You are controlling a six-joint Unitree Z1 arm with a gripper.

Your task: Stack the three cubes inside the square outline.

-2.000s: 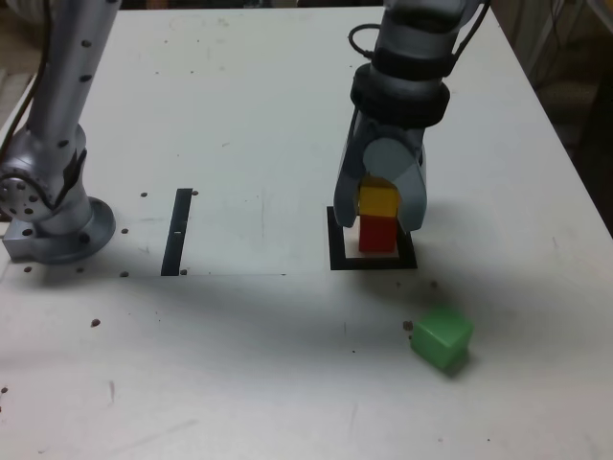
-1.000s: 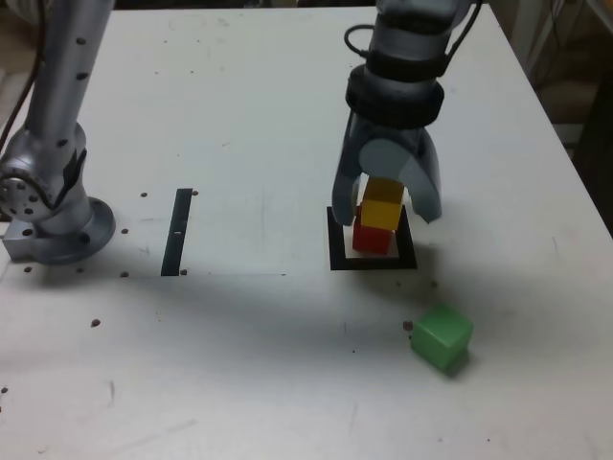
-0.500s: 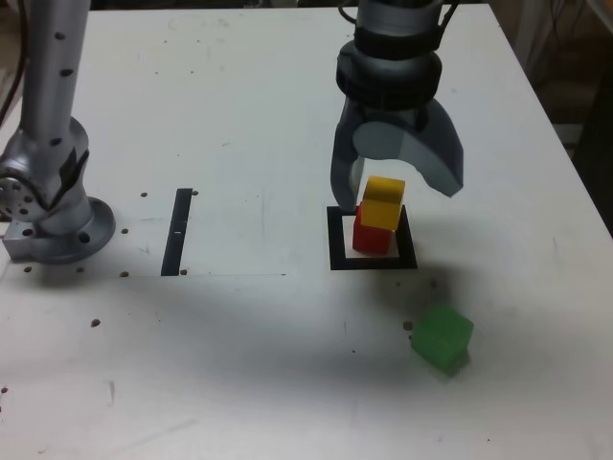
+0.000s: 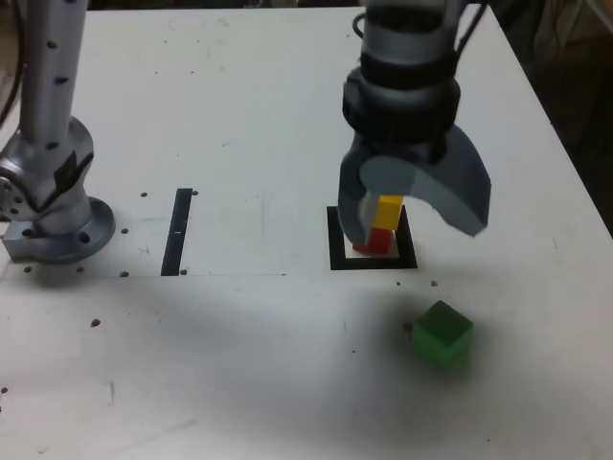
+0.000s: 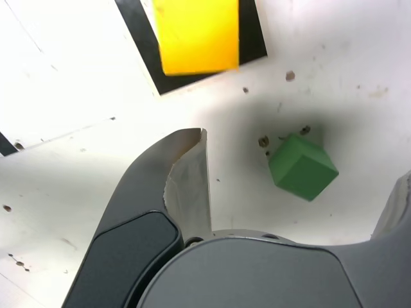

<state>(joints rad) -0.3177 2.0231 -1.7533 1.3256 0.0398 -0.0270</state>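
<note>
Matt green cube (image 4: 442, 334); matt yellow cube (image 5: 196, 33); smooth grey plastic-looking hand (image 4: 412, 216); scuffed white table (image 4: 239, 364)

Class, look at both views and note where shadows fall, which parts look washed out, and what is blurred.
Exterior view: a soft dark shadow spreads on the table around the green cube; the open end effector looks slightly soft. Wrist view: the white surface is overexposed, a grey shadow surrounds the green cube, the yellow cube is brightly lit, and the near end effector is sharp.

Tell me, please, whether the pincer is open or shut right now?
Open: the pincer has its jaws spread wide and empty above the yellow cube, touching neither it nor the green cube.
</note>
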